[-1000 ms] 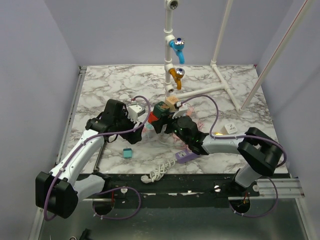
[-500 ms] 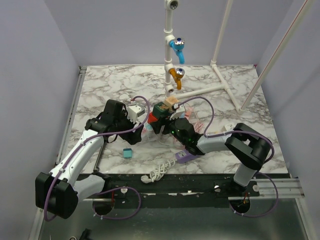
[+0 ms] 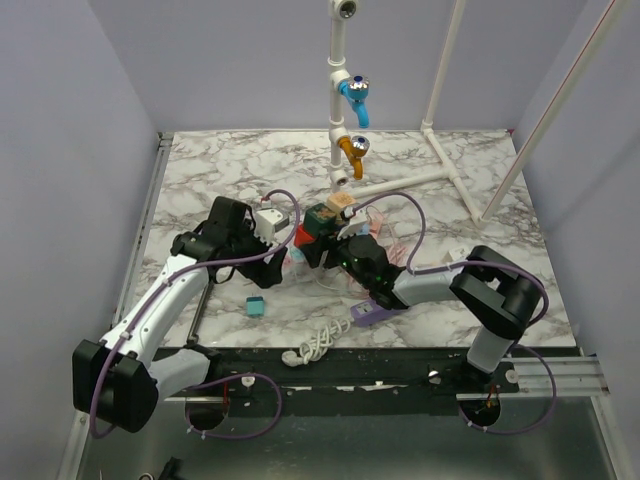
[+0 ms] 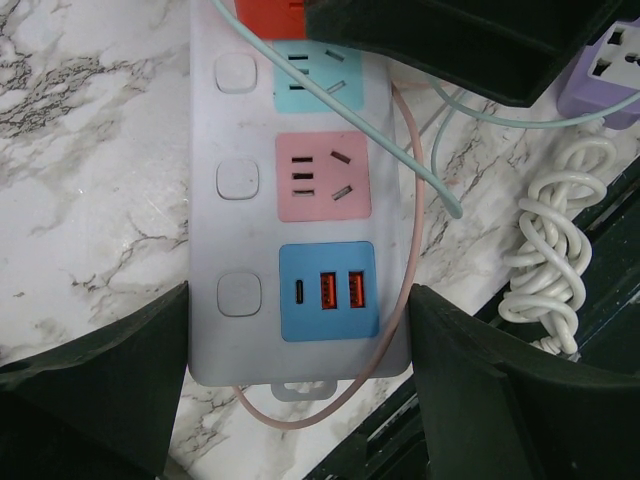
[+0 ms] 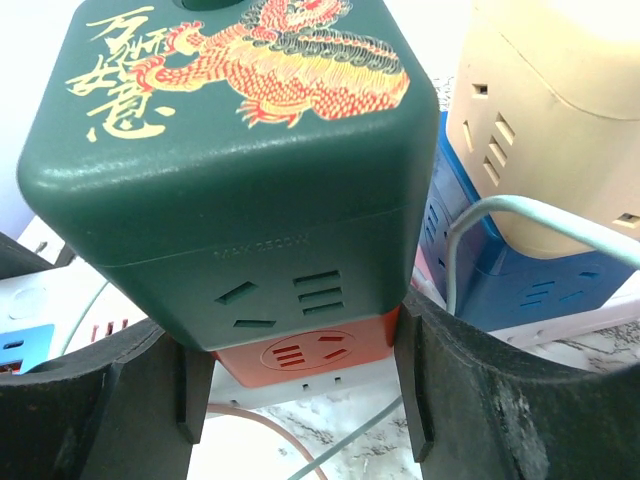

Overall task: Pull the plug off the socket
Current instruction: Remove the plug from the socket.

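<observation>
Plug first: where is it, and what have you got hold of?

— Biggest piece first. The power strip point(image 4: 235, 130) is held up above the marble table point(image 4: 80, 150) and runs lengthways away from my left gripper point(image 4: 300, 330). My left fingers point(image 4: 100, 400) are spread wide and press on both long edges of its near end, so I am clamping it. The plug point(image 5: 230, 180), a green block printed with a dragon, stands between the fingers of my right gripper point(image 5: 302, 400). That gripper is closed on the plug's lower flanks, right at the seam. Directly under the plug sits a red block point(image 5: 310, 355), the socket it is seated in.

How will it handle?

— I judge it hard moulded plastic, rigid and light. The sides are smooth, so a weak squeeze could slip. The pins probably bind, so it may let go with a jerk. I would hold the flat sides just above the seam and pull straight along the pins, without rocking it.

Anything small in the way?

— A teal cord point(image 4: 400, 165) crosses the strip ahead of my left fingers, and a pink cord loops round its near end. They are soft and could snag.
</observation>
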